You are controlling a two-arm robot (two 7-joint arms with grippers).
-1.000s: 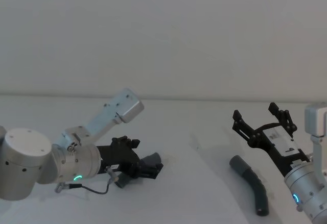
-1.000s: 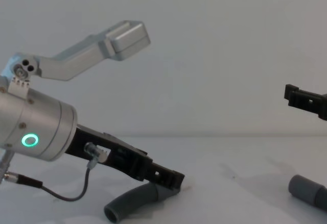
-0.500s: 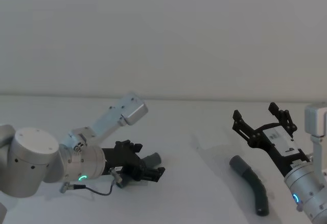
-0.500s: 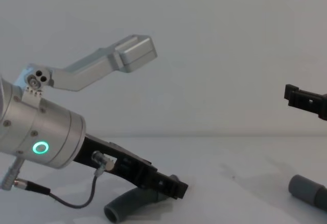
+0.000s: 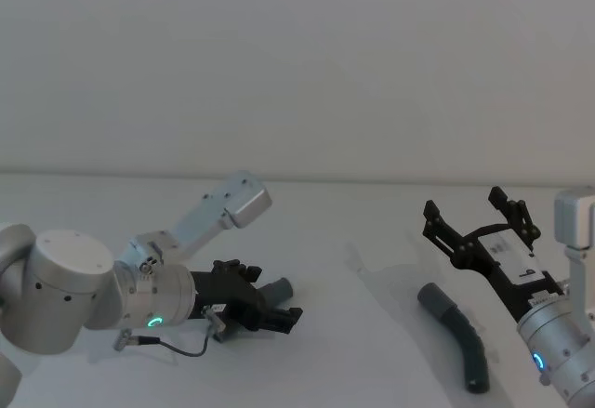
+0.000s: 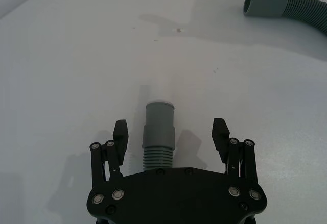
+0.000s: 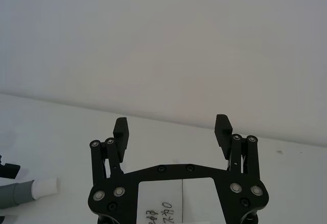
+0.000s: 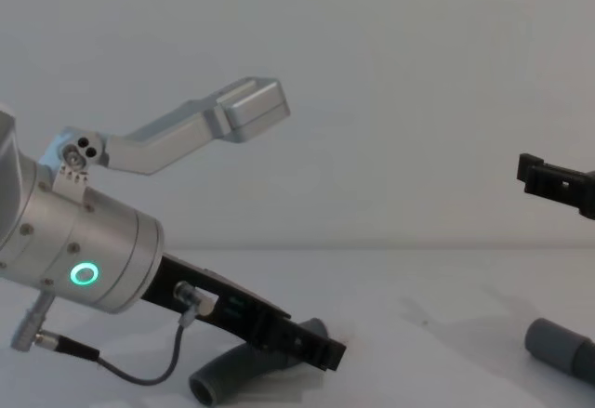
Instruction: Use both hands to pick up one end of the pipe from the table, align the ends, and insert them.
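One pipe piece lies on the white table at the left, its smooth grey end pointing away from my left gripper. That gripper is low over the table and open, its fingers standing either side of the cuff without touching it. In the chest view the left gripper slants down over the curved hose. The other pipe piece lies at the right, its cuff toward the centre. My right gripper hovers open above it, holding nothing.
A plain white wall rises behind the table. A thin grey cable loops from the left wrist down near the table. Bare tabletop stretches between the two hose pieces.
My left arm has pushed forward and lower, bringing its open fingers farther along the left hose to its cuff. The right arm and both hose pieces have stayed put.
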